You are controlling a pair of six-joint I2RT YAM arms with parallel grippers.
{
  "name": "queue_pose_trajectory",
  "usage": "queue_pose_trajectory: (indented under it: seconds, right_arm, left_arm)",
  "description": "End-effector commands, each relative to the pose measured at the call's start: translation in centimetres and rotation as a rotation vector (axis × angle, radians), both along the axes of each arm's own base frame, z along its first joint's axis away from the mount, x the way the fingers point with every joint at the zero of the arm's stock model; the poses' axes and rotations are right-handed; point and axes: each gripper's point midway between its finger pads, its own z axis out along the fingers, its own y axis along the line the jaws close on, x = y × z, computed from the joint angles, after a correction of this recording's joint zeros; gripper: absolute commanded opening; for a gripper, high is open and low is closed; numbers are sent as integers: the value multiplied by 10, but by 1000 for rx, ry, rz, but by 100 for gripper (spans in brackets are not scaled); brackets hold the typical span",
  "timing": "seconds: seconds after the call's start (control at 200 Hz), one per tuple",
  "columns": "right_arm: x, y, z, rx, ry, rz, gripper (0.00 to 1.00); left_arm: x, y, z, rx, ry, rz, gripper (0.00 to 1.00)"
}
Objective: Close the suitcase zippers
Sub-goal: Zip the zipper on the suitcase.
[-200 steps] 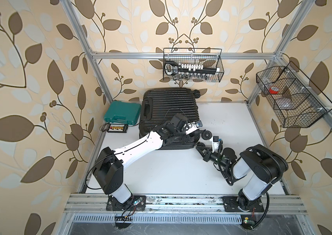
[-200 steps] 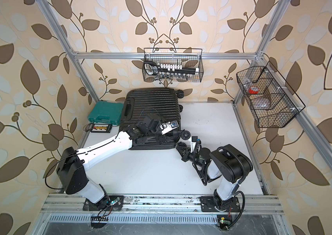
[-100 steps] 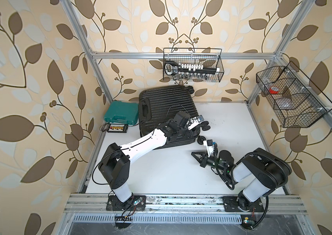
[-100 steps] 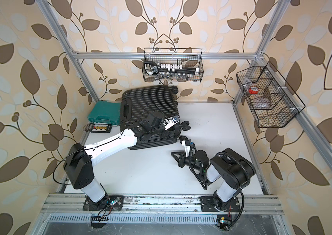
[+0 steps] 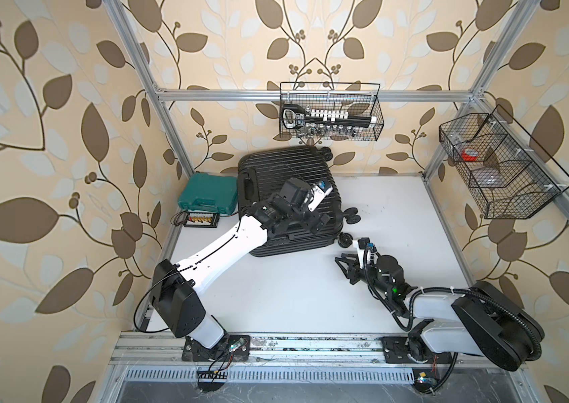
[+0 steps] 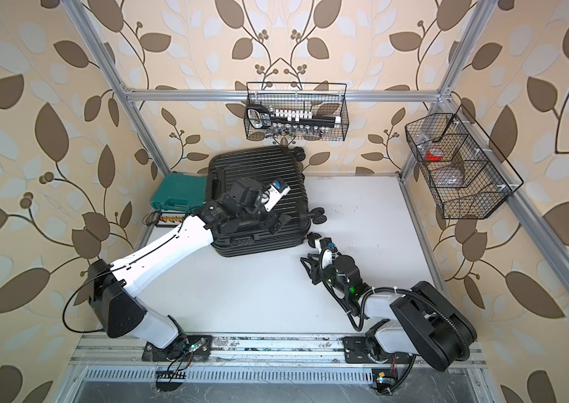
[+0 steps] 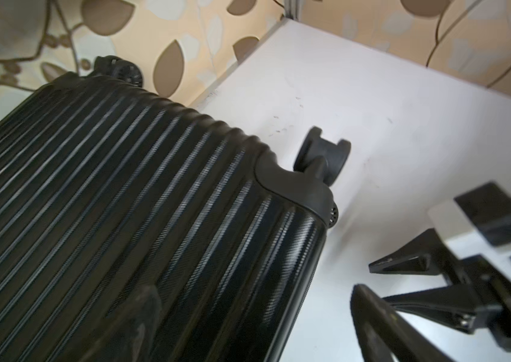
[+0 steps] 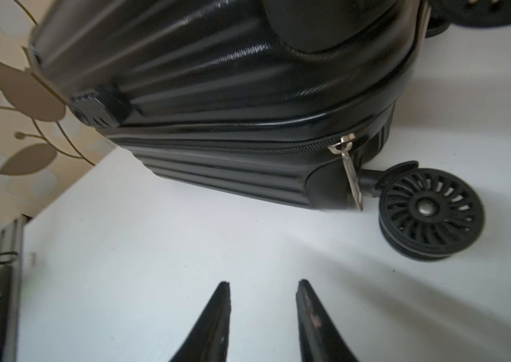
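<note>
Metal zipper pull (image 8: 349, 169) on the stiff, slick suitcase (image 8: 216, 62) looks the likeliest hold for the parted right gripper (image 8: 263, 283); left gripper (image 5: 318, 223) gapes wide.

We see a black suitcase (image 5: 276, 167), its shell ribbed in fine parallel lines that catch grey highlights. Its zipper track (image 8: 232, 151) is black too, while the zipper pull (image 8: 350, 169) is silver. The wheel (image 8: 429, 211) is black, with a fan of slots around a dull grey metal hub. The worktop (image 5: 293, 296) is white with faint dark scuffs. The tool case (image 5: 206, 193) is teal. The wallpaper (image 5: 49, 139) is beige, patterned with brown and pale leaves on thin dark stems. The left arm (image 5: 220, 251) is white with black joints, and the right gripper (image 8: 262, 285) is black. The back wire basket (image 5: 375, 120) and side wire basket (image 5: 513, 206) are black, and the side one shows a red item (image 5: 468, 153).
</note>
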Motion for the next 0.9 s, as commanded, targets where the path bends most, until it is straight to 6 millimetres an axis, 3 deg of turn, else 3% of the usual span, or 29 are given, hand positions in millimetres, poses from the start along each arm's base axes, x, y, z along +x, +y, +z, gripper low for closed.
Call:
queue_pose_trajectory:
  seconds: [0.0,0.055,0.07,0.11,0.325,0.64,0.895]
  right_arm:
    - [14,-8,1,-87,-50,-28,44]
    - [17,-8,5,-77,-77,-20,44]
    - [19,-8,6,-74,-82,-21,45]
    - [22,-7,10,-71,-98,-16,45]
    - [41,-9,18,-100,-178,-39,44]
    - [65,-9,18,-128,-211,-50,43]
    - [80,-5,12,-109,-205,-37,39]
  left_arm:
    - [6,62,33,-207,157,269,96]
    - [10,83,31,-251,209,329,97]
    - [6,91,40,-277,198,339,97]
    - [6,106,41,-312,216,371,97]
    - [5,167,17,-415,300,513,96]
    - [-8,195,-3,-406,261,583,96]
    - [-14,204,0,-393,220,603,96]
